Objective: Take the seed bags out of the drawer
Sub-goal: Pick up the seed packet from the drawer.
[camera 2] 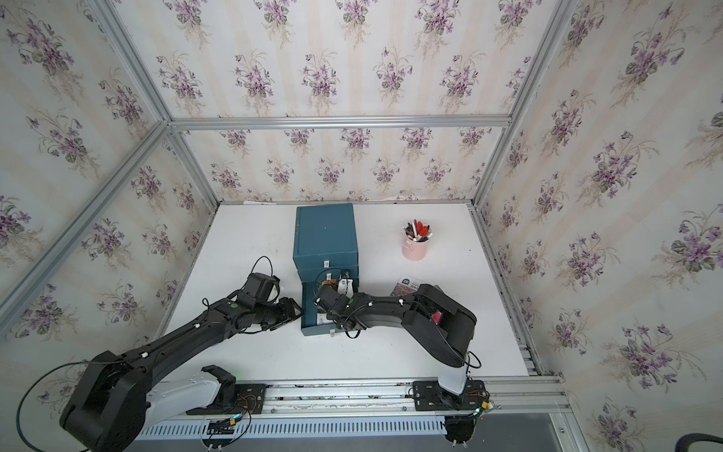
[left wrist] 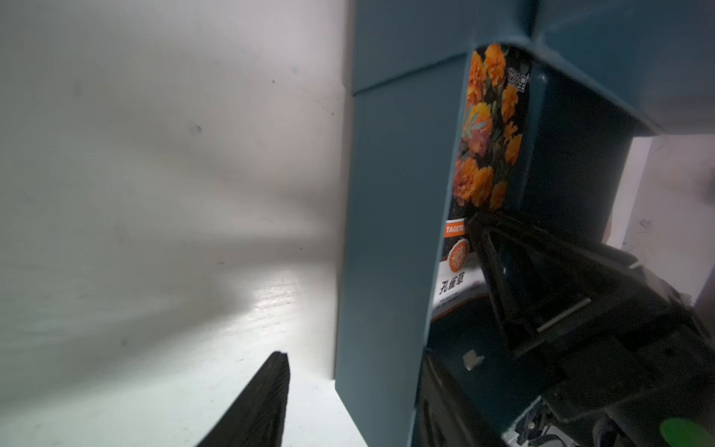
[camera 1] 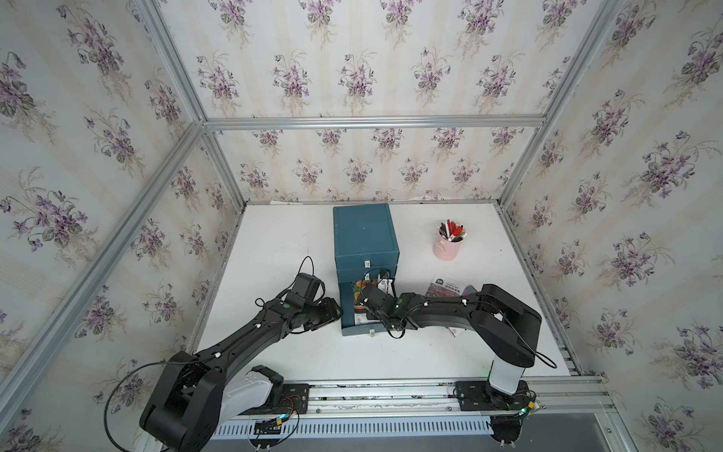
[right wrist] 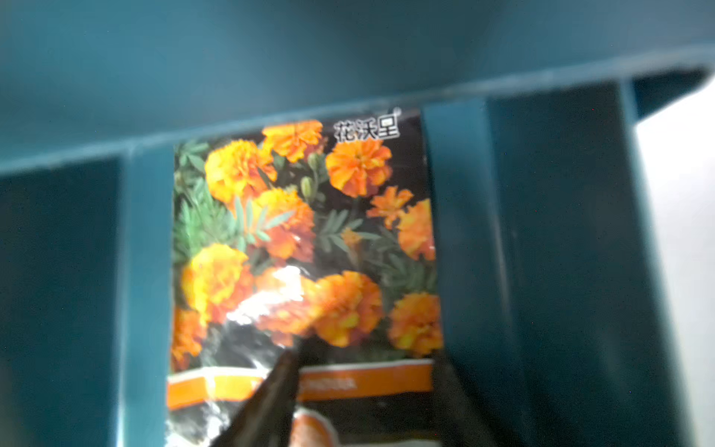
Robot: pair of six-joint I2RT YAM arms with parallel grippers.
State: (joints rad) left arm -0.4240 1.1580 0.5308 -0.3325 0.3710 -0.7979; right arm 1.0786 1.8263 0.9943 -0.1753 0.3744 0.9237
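Note:
A blue drawer (camera 1: 346, 315) stands pulled out at the foot of the blue cabinet (camera 1: 365, 235). One of the seed bags, with orange marigolds (right wrist: 309, 232) (left wrist: 487, 127) (camera 1: 357, 294), lies flat inside it. My right gripper (right wrist: 367, 387) reaches into the drawer, jaws apart, one fingertip (right wrist: 271, 398) pressing the bag's face and the other at its right edge. My left gripper (left wrist: 356, 398) (camera 1: 339, 313) is open astride the drawer's left wall, the outer finger (left wrist: 267, 398) clear of it. Two more seed bags (camera 1: 448, 287) (camera 1: 457, 332) lie on the table, partly under the right arm.
A pink cup of pens (camera 1: 447, 246) stands at the back right of the white table (camera 1: 274, 242). Papered walls and aluminium rails close in the table. The right arm's elbow (camera 1: 504, 325) hangs over the table's right side.

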